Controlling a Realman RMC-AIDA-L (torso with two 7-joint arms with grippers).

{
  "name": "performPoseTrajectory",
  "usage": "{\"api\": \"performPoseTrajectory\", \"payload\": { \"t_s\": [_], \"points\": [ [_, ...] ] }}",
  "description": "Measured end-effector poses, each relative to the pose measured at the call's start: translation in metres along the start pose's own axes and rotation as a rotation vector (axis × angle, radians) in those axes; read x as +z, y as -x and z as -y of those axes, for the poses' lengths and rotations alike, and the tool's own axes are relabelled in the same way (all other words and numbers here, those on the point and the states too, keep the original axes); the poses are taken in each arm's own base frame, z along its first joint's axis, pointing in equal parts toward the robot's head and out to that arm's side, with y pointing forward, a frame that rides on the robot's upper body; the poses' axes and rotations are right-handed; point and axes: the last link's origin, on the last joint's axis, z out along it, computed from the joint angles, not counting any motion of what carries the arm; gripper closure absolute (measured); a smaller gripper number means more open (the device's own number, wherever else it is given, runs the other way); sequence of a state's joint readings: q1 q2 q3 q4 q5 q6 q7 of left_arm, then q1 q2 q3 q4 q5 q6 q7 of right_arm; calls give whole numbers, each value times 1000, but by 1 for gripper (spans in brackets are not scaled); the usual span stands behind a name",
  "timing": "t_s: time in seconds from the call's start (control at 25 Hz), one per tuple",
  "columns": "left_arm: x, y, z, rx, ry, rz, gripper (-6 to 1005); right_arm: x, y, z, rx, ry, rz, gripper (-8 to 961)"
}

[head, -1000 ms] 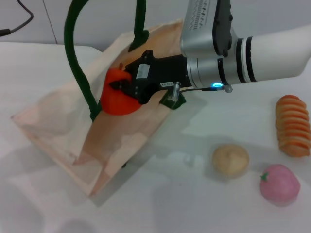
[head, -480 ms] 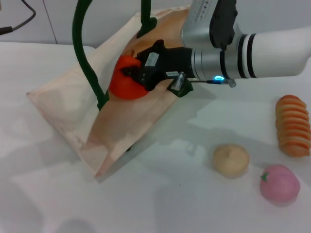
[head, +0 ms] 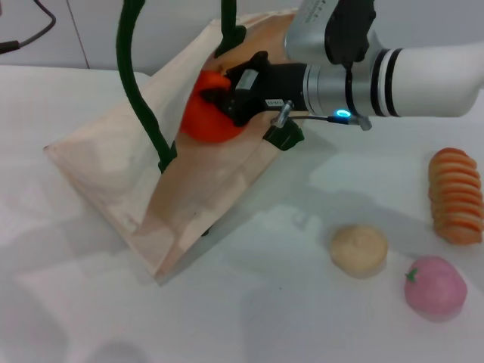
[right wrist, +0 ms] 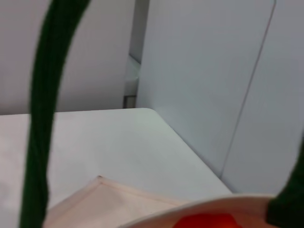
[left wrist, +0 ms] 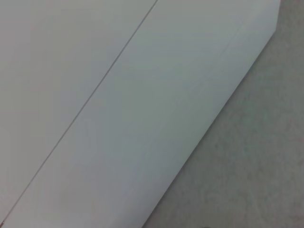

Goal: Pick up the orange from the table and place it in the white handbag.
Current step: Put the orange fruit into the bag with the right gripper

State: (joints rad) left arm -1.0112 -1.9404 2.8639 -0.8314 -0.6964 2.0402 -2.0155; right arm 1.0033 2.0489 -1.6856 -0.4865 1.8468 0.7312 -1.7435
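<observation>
The right claw (head: pixel 219 97), black and blocky on a glossy white-and-grey arm, is clamped on the smooth, round orange (head: pixel 208 117) at the mouth of the white handbag (head: pixel 128 189); its soft cream fabric slumps on the plain white desk (head: pixel 287 318), thick green rope handles (head: pixel 136 91) looping upward.

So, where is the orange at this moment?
In the head view the orange sits left of centre near the top, gripped by the right gripper at the mouth of the white handbag, between its green handles.
</observation>
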Motion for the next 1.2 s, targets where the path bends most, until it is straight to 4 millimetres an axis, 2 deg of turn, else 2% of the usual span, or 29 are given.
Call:
{"api": "performPoseTrajectory", "payload": {
  "t_s": [0.52,1.2],
  "points": [
    [9,-1,-1,-6,37,4,863,10,4,8,-10,-107,-17,879],
    [11,-3,-2,-4,45,2,863,16,13,4,-46,-89,-20,870]
  ]
}}
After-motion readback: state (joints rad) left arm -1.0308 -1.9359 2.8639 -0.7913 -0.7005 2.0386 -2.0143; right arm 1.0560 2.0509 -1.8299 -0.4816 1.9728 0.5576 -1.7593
